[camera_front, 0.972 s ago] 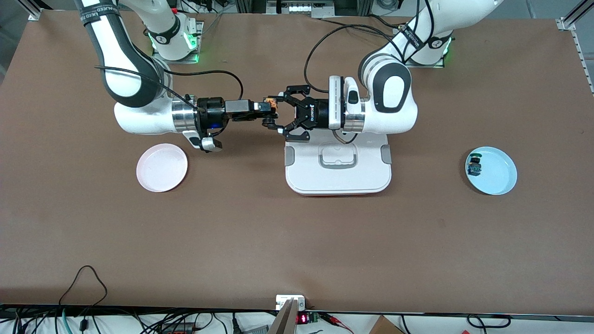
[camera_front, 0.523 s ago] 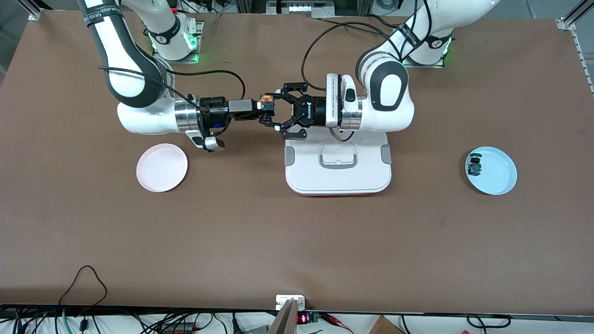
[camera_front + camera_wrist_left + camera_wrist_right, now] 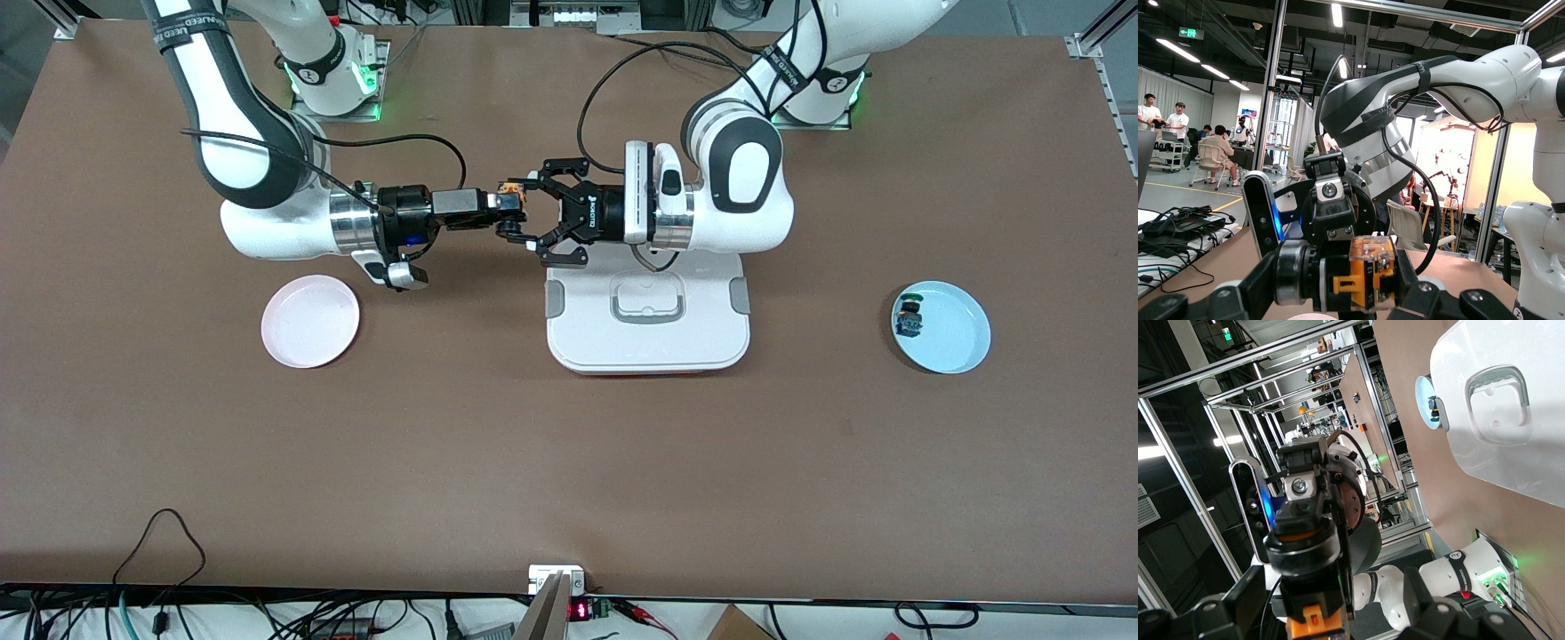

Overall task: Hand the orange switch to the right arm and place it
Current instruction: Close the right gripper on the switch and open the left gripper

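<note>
Both grippers meet in the air over the middle of the brown table, toward its edge where the arm bases stand. Slim and black, the right gripper (image 3: 514, 206) is closing on the orange switch (image 3: 509, 188), a tiny black cylinder with a round orange cap; in the left wrist view the switch (image 3: 1368, 272) sits squarely between the left gripper's fingers. Facing it, the wide, claw-like black left gripper (image 3: 524, 216) has its fingers (image 3: 549, 171) spread apart on either side of the switch, holding it.

Just under the left gripper, nearer the front camera, lies a flat white rectangular lid (image 3: 647, 313) with a recessed handle. A round pink plate (image 3: 310, 321) rests toward the right arm's end of the table. Toward the left arm's end is a round pale blue plate (image 3: 956, 333) holding a small green-capped, blue-bodied switch (image 3: 909, 316).
</note>
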Controlling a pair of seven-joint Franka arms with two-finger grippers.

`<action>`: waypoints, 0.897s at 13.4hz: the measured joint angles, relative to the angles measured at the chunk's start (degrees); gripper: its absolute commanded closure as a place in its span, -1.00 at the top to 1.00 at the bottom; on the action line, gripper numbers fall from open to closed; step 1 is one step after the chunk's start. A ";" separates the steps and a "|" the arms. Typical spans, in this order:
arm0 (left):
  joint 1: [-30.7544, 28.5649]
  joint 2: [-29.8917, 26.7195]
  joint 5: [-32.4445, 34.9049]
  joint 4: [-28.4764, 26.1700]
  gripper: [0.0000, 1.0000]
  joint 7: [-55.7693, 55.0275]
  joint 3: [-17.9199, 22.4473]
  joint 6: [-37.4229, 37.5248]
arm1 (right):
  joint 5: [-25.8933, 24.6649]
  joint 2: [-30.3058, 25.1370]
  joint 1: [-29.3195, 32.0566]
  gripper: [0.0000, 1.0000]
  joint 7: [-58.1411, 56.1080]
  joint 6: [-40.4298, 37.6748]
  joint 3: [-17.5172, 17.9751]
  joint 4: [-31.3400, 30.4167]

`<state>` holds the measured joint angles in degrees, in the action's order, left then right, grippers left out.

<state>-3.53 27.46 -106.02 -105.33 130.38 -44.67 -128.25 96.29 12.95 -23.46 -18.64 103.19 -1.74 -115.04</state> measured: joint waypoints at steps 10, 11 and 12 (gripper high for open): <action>0.35 0.04 -0.78 0.08 -0.91 -0.78 -0.04 0.00 | 0.48 -0.02 0.81 -0.82 -1.10 -2.84 -0.09 0.21; 0.42 0.04 -0.81 0.14 -0.07 -0.78 -0.04 -0.01 | 0.47 -0.02 0.90 -0.82 -1.14 -3.06 -0.09 0.20; 0.47 0.04 -0.82 0.18 0.92 -0.78 -0.04 -0.03 | 0.46 -0.02 0.96 -0.83 -1.16 -3.21 -0.09 0.19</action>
<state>-3.06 27.50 -106.84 -105.15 129.60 -44.71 -128.28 96.75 12.92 -22.50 -19.81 99.98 -1.83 -114.86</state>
